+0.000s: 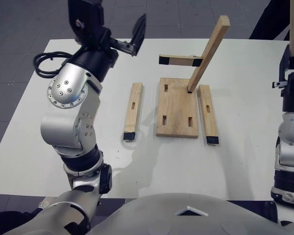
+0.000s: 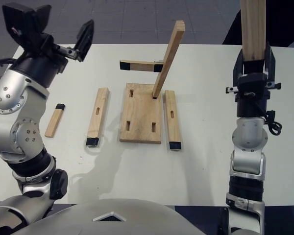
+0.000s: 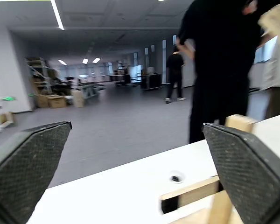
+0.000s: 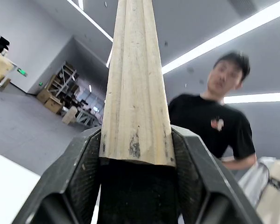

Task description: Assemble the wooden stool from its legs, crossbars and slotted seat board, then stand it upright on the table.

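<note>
The slotted seat board [image 2: 141, 113] lies flat mid-table. One leg [image 2: 169, 56] stands tilted in its far right slot. A crossbar [image 2: 139, 65] with black ends juts from that leg, up off the table. Two more wooden pieces lie flat, one left of the board [image 2: 97, 116] and one right of it [image 2: 172, 119]. A short piece [image 2: 55, 119] lies farther left. My left gripper [image 2: 54, 29] hangs open and empty above the table's far left part. My right gripper [image 2: 253, 68] is raised at the right, shut on another leg [image 2: 253, 29] held slanting up and away.
A black cable [image 1: 46, 63] coils near the table's far left edge. Only the front third of the white table [image 1: 186, 166] is bare. A person in black [image 3: 219, 60] stands beyond the far edge.
</note>
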